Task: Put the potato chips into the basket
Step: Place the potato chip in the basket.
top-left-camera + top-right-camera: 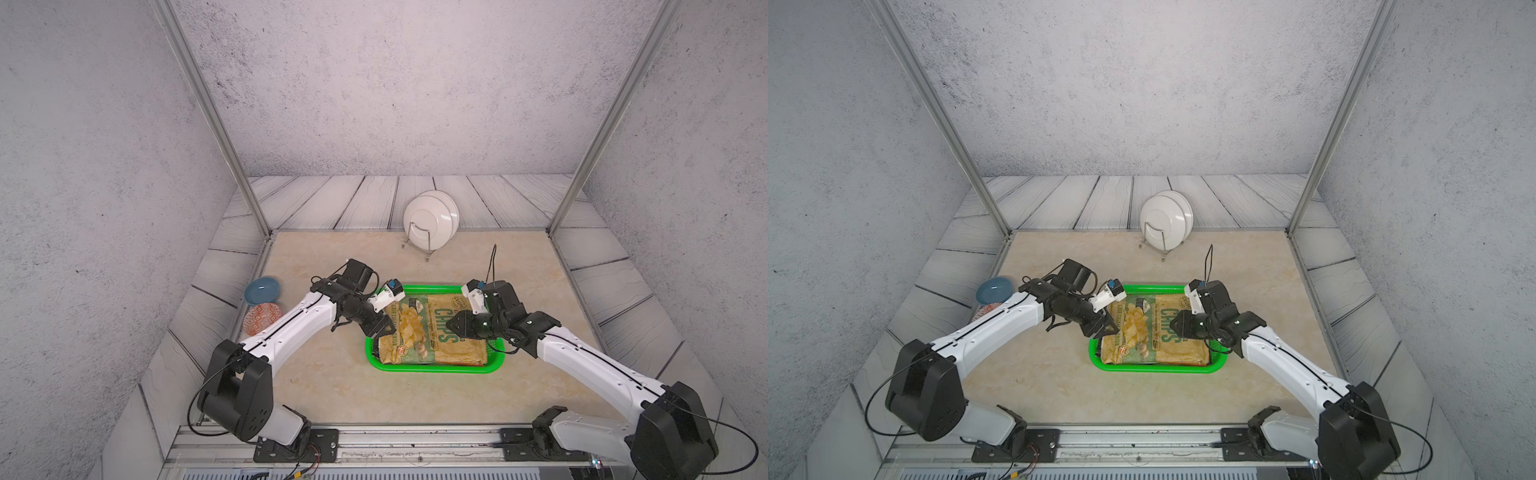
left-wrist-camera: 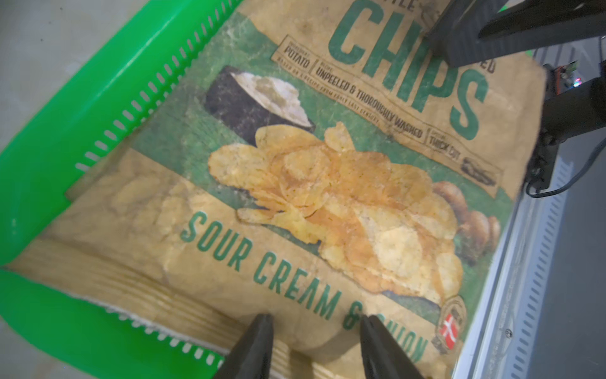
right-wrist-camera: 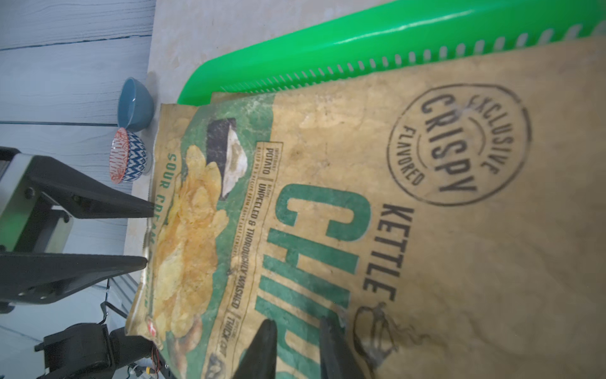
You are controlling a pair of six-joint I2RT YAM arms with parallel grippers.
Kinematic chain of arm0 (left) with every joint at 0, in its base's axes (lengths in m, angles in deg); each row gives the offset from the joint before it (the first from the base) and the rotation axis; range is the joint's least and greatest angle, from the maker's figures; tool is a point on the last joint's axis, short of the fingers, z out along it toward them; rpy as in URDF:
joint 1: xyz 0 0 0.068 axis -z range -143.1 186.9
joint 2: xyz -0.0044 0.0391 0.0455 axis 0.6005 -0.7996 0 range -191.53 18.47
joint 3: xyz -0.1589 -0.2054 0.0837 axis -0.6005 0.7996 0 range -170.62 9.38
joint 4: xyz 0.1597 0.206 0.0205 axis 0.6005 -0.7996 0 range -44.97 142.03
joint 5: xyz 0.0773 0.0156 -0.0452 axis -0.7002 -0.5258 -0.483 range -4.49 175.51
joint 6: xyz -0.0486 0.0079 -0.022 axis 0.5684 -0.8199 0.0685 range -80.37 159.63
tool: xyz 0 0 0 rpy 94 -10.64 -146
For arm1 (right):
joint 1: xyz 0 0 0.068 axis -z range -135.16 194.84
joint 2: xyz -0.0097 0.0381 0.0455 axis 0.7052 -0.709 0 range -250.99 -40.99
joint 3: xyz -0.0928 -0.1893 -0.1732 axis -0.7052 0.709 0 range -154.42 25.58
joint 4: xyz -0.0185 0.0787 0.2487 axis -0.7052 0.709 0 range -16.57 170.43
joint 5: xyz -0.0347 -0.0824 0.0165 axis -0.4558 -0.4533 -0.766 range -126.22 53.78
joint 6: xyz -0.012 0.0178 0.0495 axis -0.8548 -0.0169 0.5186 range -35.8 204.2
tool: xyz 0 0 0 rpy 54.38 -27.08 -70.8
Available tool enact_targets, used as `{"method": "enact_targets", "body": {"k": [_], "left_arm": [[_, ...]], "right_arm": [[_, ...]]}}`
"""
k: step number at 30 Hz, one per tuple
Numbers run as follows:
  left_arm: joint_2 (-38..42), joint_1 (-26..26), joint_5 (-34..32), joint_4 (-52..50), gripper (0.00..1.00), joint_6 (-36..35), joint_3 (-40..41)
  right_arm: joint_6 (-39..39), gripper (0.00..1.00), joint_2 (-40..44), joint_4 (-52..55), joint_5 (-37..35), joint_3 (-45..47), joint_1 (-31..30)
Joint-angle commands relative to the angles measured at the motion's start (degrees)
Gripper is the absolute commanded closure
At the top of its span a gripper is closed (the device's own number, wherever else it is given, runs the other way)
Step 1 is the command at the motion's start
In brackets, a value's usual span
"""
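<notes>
Beige tabletop (image 1: 332, 395), grey walls (image 1: 415, 104), green basket (image 1: 432, 369).

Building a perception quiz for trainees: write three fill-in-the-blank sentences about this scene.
1. The tan chips bag lies inside a basket coloured ____.
2. The largest green word printed on the bag is ____.
3. The plain bowl beside the patterned bowl is coloured ____.
Missing words: green; CHIPS; blue.
</notes>
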Motion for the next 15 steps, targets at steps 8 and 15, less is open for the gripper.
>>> {"method": "enact_targets", "body": {"k": [8,15], "left_arm": [[-2.53,0.19,-7.71,0.03,0.50,-0.01,1.61],[0.99,0.14,-5.83,-3.60,0.41,-0.62,-0.26]], "right_arm": [[-1.59,0.58,0.20,3.74,-7.12,0.97,-0.04],[-5.08,0.55,6.13,7.27,-8.62,-2.06,-0.03]]}}
